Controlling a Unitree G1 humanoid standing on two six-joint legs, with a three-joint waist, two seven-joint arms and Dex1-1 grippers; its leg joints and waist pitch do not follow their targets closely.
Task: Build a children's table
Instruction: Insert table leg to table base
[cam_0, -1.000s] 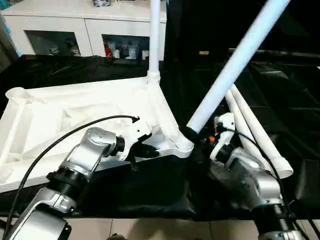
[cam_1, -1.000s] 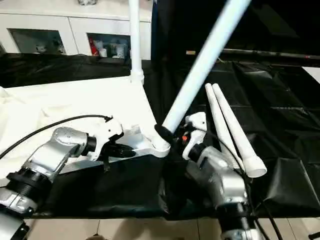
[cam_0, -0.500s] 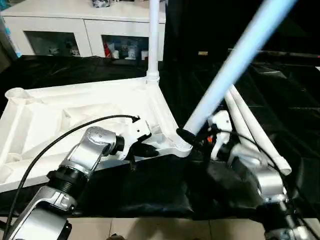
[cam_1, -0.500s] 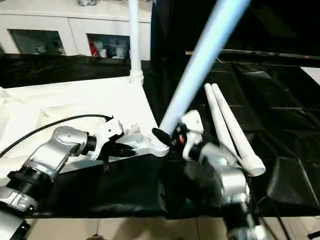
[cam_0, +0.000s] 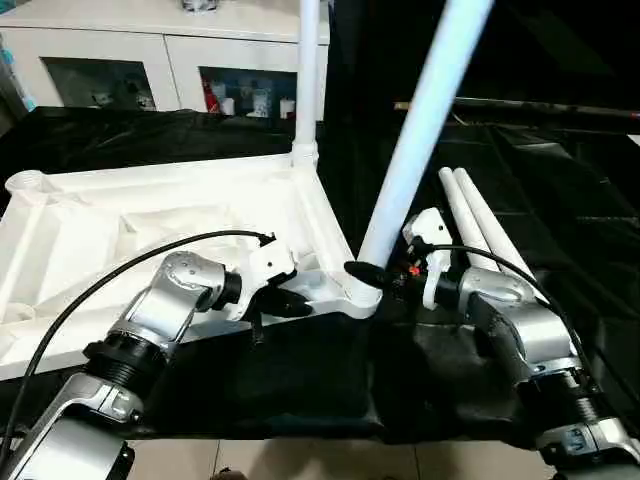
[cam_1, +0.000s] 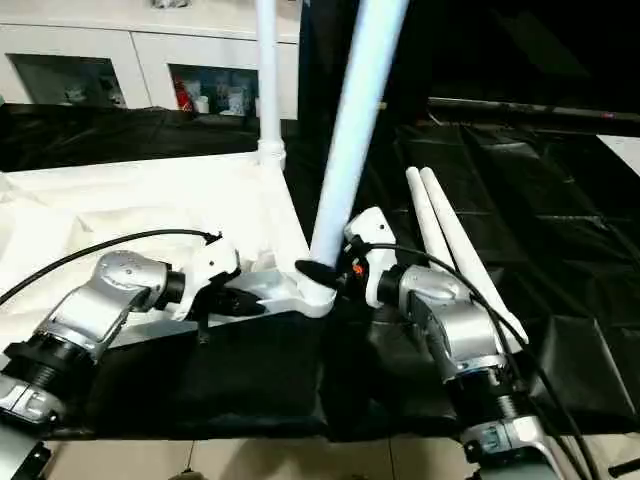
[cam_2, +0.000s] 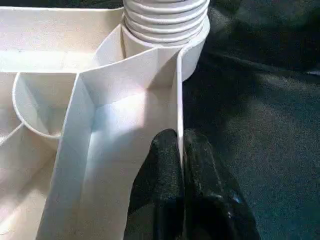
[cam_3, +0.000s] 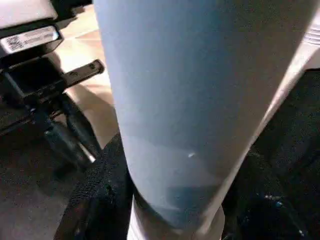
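Children's table top (cam_0: 150, 225) — a white rimmed panel lying upside down on the black-covered desk (cam_0: 560, 150), ribs facing up. One leg (cam_0: 307, 80) stands upright in the far corner socket. A second leg (cam_0: 420, 130) leans steeply, its lower end at the near corner socket (cam_0: 358, 290); whether it is fully seated cannot be told. Left end effector (cam_0: 290, 302): closed, its black fingers (cam_2: 167, 175) pinching the thin near rim of the top just beside that socket. Right end effector (cam_0: 375, 272): clasped around the base of the leaning leg, one finger on each side — seen close in the right wrist view. Two spare legs (cam_0: 480, 225) lie side by side on the desk, beyond the right forearm. A white cabinet (cam_0: 150, 50) stands behind the desk.
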